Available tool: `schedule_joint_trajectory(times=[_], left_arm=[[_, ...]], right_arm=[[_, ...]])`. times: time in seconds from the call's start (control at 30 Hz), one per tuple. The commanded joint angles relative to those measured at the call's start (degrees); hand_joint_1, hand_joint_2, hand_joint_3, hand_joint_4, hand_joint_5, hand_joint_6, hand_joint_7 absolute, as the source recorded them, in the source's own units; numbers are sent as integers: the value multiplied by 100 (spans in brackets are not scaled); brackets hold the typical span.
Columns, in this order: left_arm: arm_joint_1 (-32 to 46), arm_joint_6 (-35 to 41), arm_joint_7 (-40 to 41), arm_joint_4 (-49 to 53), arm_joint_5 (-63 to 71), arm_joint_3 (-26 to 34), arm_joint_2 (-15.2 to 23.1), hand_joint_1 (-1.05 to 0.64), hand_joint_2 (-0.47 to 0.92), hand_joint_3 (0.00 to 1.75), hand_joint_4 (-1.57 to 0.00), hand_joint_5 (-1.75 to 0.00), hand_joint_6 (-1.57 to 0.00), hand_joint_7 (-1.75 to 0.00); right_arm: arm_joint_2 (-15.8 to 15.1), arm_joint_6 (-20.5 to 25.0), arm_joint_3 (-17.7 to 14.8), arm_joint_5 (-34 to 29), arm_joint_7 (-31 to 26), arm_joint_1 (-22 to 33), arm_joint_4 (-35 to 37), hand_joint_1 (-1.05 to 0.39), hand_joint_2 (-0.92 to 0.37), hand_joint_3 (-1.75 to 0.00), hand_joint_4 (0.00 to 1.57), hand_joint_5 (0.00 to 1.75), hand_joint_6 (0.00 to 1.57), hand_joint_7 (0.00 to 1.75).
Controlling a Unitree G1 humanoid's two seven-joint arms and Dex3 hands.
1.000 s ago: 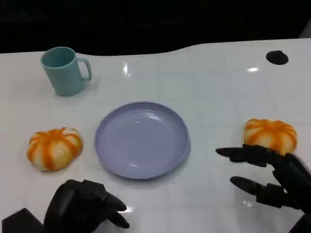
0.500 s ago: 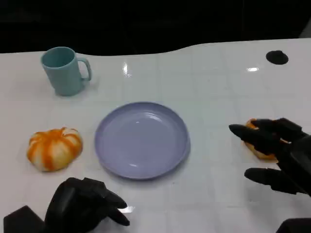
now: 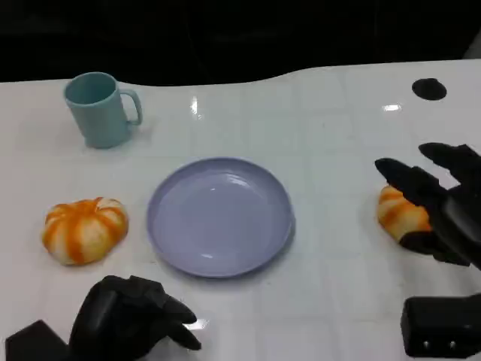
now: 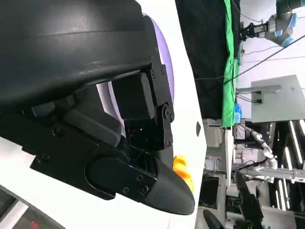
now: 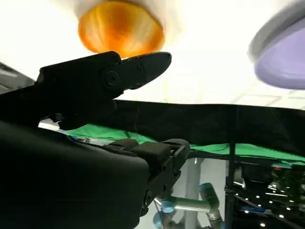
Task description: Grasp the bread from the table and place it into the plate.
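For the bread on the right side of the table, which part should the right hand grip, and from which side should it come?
Grip the bread across its rounded middle, coming from the right. It is a low, pumpkin-shaped bun lying flat on the table, so its sides are probably the best place to hold. The right hand is over it with fingers spread, not closed on it. Then carry it left to the plate.

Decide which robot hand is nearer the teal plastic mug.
Left. The left robot hand rests near the table's front edge, below the teal plastic mug; the right robot hand is far across the table.
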Motion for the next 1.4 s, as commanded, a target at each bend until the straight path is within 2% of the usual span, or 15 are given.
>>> schedule_joint_trajectory(times=[0.03, 0.37, 0.7, 0.9, 1.0, 1.4], left_arm=[[70, -34, 65, -67, 17, 24, 58, -105, 90, 0, -153, -50, -157, -25], [76, -39, 40, -30, -15, 28, 35, -105, 89, 0, -152, -50, -157, -25], [242, -61, 25, -185, 4, -20, 29, -105, 88, 0, -152, -50, -157, -25], [321, -30, -15, -281, -49, -14, 51, -105, 89, 0, -152, -50, -157, -24], [352, 11, -41, -338, -86, -11, 61, -105, 88, 0, -152, -50, -157, -24], [337, -10, -82, -322, -104, 12, 114, -105, 89, 0, -153, -50, -157, -24]], right_arm=[[-151, 265, 231, -118, 56, -170, 195, -49, -85, 0, 3, 58, 37, 3], [-243, 712, 611, -166, 194, -412, 437, -39, -78, 0, 11, 52, 43, 2], [-213, 928, 850, -130, 183, -508, 711, -39, -74, 0, 27, 31, 47, 0], [-178, 1224, 1079, -219, 346, -634, 923, -41, -75, 0, 31, 22, 46, 0], [-148, 1314, 1171, -193, 335, -711, 1094, -41, -74, 0, 36, 15, 45, 0], [-29, 1407, 1438, -49, 50, -1296, 2298, -38, -79, -1, 39, 8, 45, 0]])
